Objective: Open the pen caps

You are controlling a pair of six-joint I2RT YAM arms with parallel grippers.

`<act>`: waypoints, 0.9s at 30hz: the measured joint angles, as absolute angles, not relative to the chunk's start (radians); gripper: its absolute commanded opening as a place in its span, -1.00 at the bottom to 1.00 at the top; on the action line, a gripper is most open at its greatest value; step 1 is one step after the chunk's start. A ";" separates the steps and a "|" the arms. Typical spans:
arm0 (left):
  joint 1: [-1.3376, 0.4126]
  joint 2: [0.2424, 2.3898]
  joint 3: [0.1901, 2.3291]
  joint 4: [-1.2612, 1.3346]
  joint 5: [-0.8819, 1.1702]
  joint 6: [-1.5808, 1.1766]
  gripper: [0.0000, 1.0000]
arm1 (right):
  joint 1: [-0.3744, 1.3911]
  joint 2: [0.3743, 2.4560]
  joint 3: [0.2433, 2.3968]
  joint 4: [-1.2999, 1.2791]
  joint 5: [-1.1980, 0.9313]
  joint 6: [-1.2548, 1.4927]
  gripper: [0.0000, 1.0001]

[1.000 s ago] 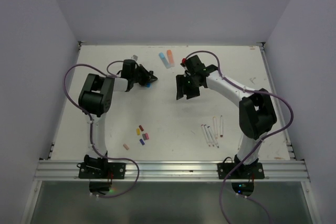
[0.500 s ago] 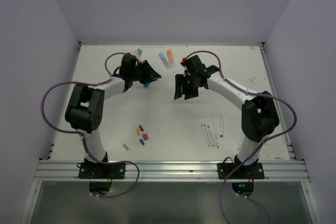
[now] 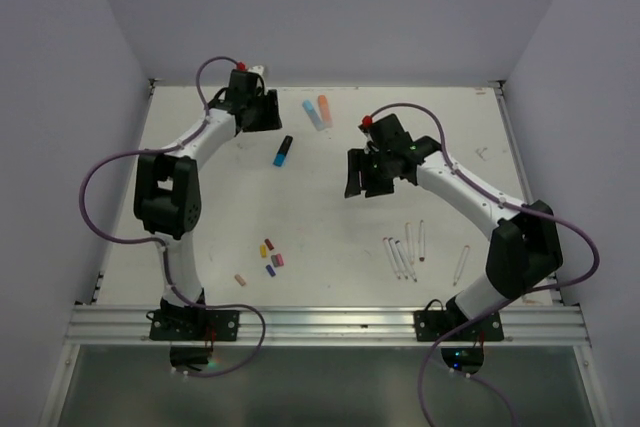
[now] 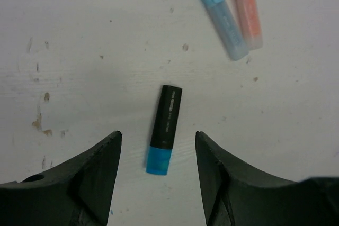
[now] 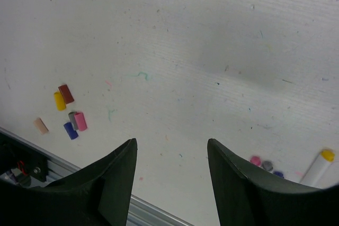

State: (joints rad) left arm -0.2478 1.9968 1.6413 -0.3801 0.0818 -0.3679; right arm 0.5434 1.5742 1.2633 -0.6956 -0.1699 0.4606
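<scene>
Small loose caps lie clustered on the counter (image 5: 212, 35): a dark red cap (image 5: 66, 93) just beside a yellow cap (image 5: 59, 100), a pink cap (image 5: 80, 121) near a purple cap (image 5: 70, 130), and a peach cap (image 5: 41, 125) slightly apart. A blue cap (image 4: 159, 160) sits on a black marker (image 4: 167, 115) lying flat.

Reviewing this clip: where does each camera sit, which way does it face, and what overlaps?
Top external: above and behind, looking down on the table; left arm and right arm show whole, bases nearest.
Left wrist: faces down; its fingers frame the black marker with blue cap.
Right wrist: faces down toward the near rail; loose caps lie outside its fingers.
Shared: top external also sees that marker and those caps.
</scene>
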 measured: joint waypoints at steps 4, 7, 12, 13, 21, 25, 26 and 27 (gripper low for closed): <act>-0.247 1.998 1.551 -0.398 0.054 -0.290 0.18 | 0.542 1.560 1.243 -0.697 -0.166 0.460 0.19; -0.247 1.998 1.506 -0.399 0.053 -0.251 0.17 | 0.542 1.538 1.219 -0.698 -0.165 0.460 0.19; -0.247 1.998 1.457 -0.382 0.087 -0.215 0.17 | 0.542 1.500 1.186 -0.702 -0.163 0.461 0.19; -0.247 1.998 1.451 -0.381 0.098 -0.212 0.17 | 0.542 1.497 1.182 -0.703 -0.160 0.461 0.19; -0.248 2.000 1.430 -0.345 0.174 -0.197 0.17 | 0.542 1.493 1.164 -0.702 -0.152 0.466 0.19; -0.249 2.020 1.431 -0.338 0.179 -0.196 0.16 | 0.542 1.493 1.158 -0.700 -0.152 0.472 0.19; -0.249 2.030 1.432 -0.339 0.178 -0.196 0.16 | 0.542 1.493 1.155 -0.698 -0.152 0.473 0.19; -0.250 2.040 1.433 -0.339 0.178 -0.196 0.16 | 0.542 1.492 1.152 -0.695 -0.152 0.474 0.19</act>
